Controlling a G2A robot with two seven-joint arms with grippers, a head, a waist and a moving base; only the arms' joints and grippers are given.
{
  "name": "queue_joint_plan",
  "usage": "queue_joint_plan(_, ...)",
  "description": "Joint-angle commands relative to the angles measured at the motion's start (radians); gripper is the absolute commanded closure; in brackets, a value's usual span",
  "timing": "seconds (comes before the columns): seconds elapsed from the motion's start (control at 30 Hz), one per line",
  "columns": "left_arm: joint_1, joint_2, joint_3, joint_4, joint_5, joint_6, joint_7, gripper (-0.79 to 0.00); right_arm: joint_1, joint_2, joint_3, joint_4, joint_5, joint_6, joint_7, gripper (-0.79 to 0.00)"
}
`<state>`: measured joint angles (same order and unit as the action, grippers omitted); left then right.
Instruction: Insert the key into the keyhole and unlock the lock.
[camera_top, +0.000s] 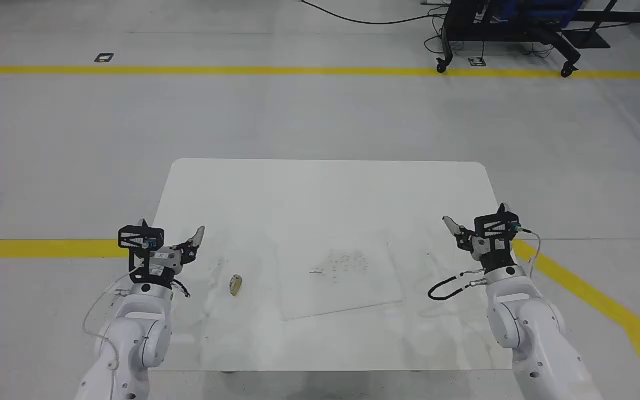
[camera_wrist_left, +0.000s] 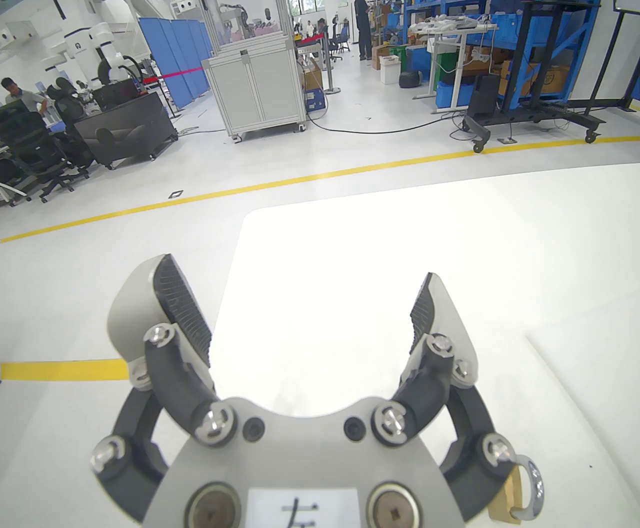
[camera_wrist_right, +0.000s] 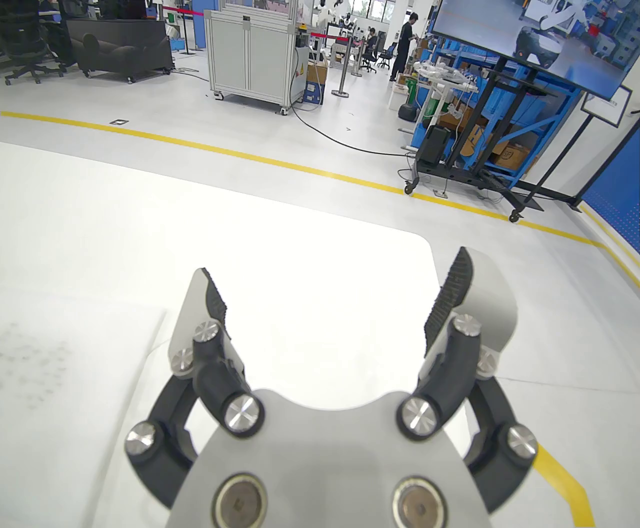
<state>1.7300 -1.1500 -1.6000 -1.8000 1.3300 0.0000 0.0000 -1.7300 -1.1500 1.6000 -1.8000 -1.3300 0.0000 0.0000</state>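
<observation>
A small brass padlock (camera_top: 236, 285) with a silver shackle lies on the white table (camera_top: 330, 190), near the front left. In the left wrist view the padlock (camera_wrist_left: 520, 492) peeks out beside the gripper's base. My left gripper (camera_top: 172, 238) (camera_wrist_left: 300, 280) hovers open and empty over the table's left edge, a short way left of the padlock. Over the table's right edge, my right gripper (camera_top: 475, 226) (camera_wrist_right: 332, 265) is open too, with nothing between its fingers. A tiny dark sliver (camera_top: 316, 271) lies on the mat; I cannot tell whether it is the key.
A thin pale mat (camera_top: 345, 290) (camera_wrist_right: 60, 350) with faint specks lies flat on the table's middle front. A black cable (camera_top: 450, 287) loops by the right arm. Yellow floor lines run around the table; racks and carts stand far behind.
</observation>
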Motion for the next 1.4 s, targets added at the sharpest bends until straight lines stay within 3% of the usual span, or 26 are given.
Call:
queue_joint_plan(0.0, 0.000, 0.000, 0.000, 0.000, 0.000, 0.000, 0.000, -0.784, 0.000, 0.000, 0.000, 0.000, 0.000, 0.000, 0.000, -0.784)
queue_joint_plan(0.3, 0.000, 0.000, 0.000, 0.000, 0.000, 0.000, 0.000, -0.785, 0.014, 0.000, -0.018, 0.006, -0.030, -0.015, 0.015, -0.785)
queue_joint_plan(0.47, 0.000, 0.000, 0.000, 0.000, 0.000, 0.000, 0.000, -0.785, 0.111, -0.008, -0.143, 0.029, -0.096, -0.087, 0.081, -0.785)
queue_joint_plan(0.67, 0.000, 0.000, 0.000, 0.000, 0.000, 0.000, 0.000, -0.785, 0.233, -0.026, -0.304, 0.099, -0.062, -0.222, 0.143, -0.785)
queue_joint_plan(1.13, 0.000, 0.000, 0.000, 0.000, 0.000, 0.000, 0.000, -0.785, 0.234, -0.026, -0.306, 0.105, -0.062, -0.227, 0.148, -0.785)
queue_joint_plan(1.37, 0.000, 0.000, 0.000, 0.000, 0.000, 0.000, 0.000, -0.785, 0.395, -0.039, -0.388, 0.261, 0.058, -0.466, 0.207, -0.785)
